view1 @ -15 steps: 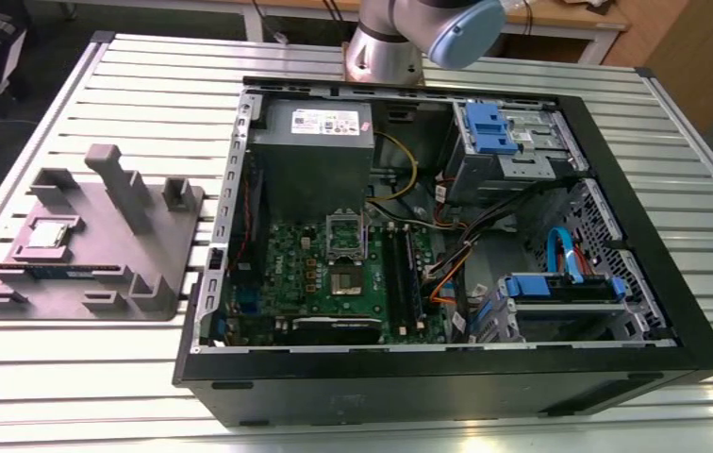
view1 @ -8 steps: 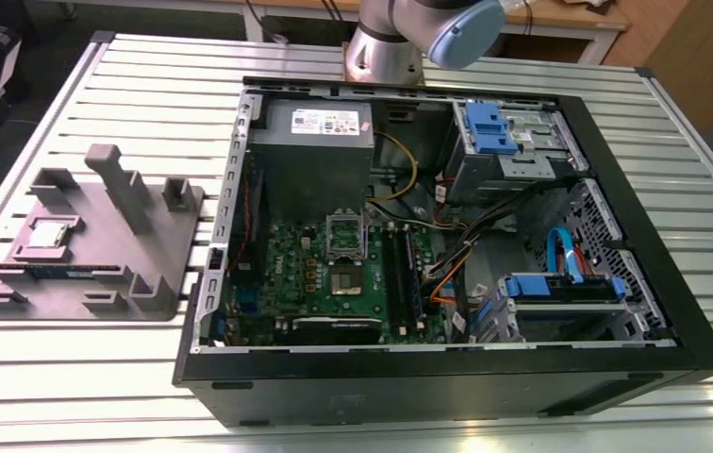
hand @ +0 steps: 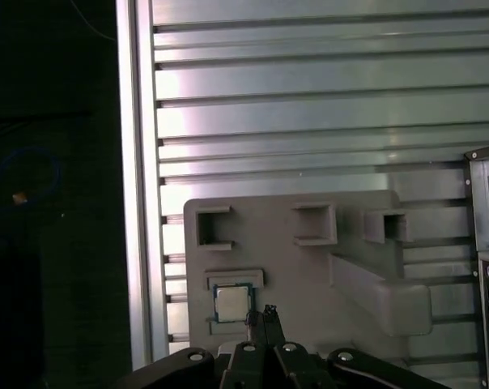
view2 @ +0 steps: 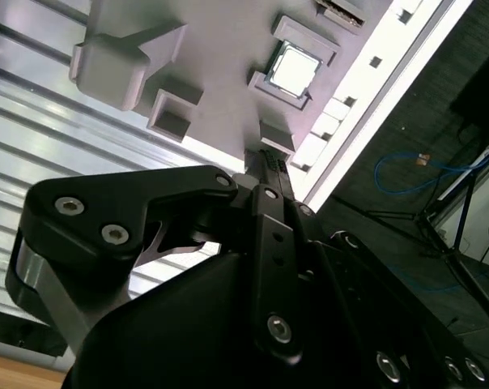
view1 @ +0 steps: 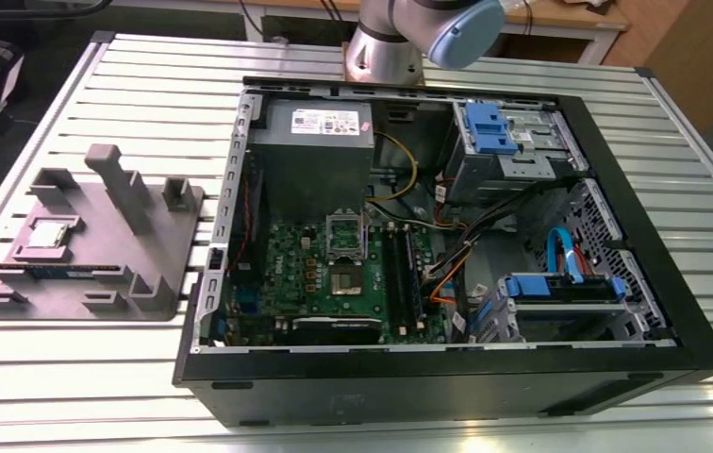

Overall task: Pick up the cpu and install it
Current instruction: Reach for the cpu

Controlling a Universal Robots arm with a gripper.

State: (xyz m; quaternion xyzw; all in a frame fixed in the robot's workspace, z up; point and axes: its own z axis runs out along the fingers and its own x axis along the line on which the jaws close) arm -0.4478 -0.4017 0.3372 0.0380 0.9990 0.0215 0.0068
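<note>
The cpu (view1: 52, 236) is a small silvery square chip lying flat in a recess of the grey fixture tray (view1: 142, 269), on the exterior view's left. Both wrist views show the cpu (view2: 293, 69) (hand: 231, 302) from above, still seated in its pocket. My gripper (view2: 268, 160) (hand: 265, 313) hangs above the tray beside the chip, apart from it, its dark fingers together and holding nothing. Inside the open computer case, the motherboard (view1: 331, 283) lies flat with its cpu socket (view1: 346, 253) uncovered.
The black computer case (view1: 457, 377) takes up the middle and right of the slatted metal table (view1: 105, 377). The tray carries upright grey posts (view1: 124, 184) and a long narrow memory stick (view1: 61, 269). My arm (view1: 413, 33) rises behind the case. Cables and blue drive brackets (view1: 558, 283) fill the case's right side.
</note>
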